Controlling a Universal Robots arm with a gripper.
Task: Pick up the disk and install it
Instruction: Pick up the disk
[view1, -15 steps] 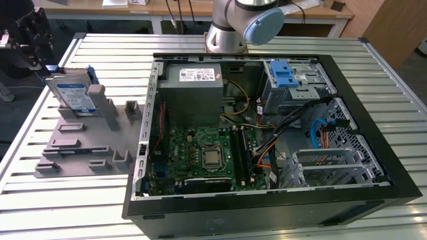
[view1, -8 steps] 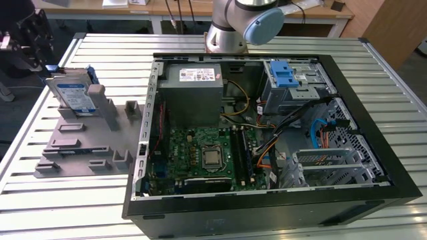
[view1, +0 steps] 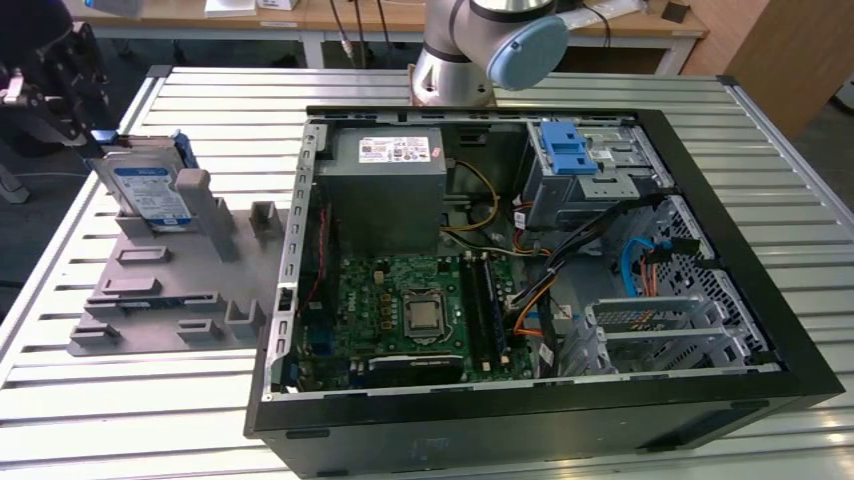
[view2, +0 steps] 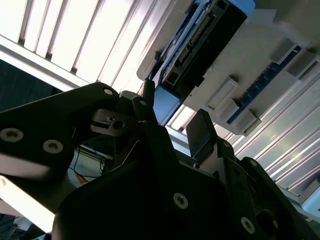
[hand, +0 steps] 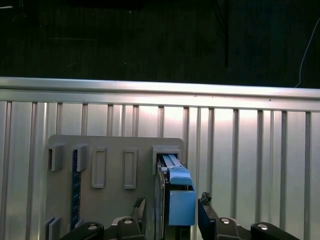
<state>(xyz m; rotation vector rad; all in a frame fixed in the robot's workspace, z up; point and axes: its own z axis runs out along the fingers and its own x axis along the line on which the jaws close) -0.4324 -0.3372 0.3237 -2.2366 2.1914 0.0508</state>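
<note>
Between the pincer (hand: 172, 216) jaws, disk (hand: 181, 199) upright in grey stand (hand: 115, 150)

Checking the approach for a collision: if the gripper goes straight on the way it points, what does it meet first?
Most likely the disk: it stands on edge in the grey holder, between the gripper's open fingers. Depth is unclear, so I cannot say how near it is.

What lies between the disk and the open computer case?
Grey posts of the holder plate that the disk stands in, seen in the exterior view.
</note>
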